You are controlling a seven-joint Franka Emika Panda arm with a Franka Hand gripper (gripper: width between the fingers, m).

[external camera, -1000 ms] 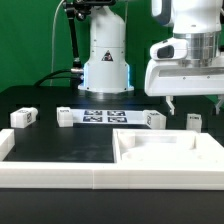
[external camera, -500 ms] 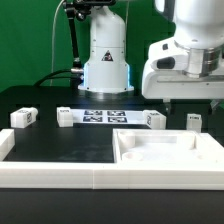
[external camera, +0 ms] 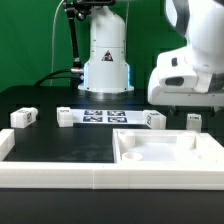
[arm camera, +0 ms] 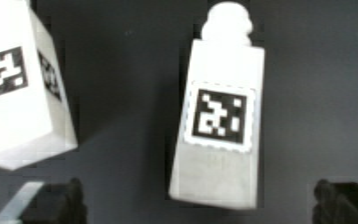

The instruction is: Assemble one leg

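**Fingers spread above a leg**

The leg (arm camera: 220,115), a matte white blocky piece with a rounded peg at one end (square black-and-white tag on its face), lies on the black table (arm camera: 131,60) below the gripper's (arm camera: 202,203) wide-spread dark fingers (arm camera: 51,203), touching neither.

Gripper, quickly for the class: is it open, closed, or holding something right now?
Gripper: open wide, holding nothing; the white tagged leg shows in the wrist view, not gripped.
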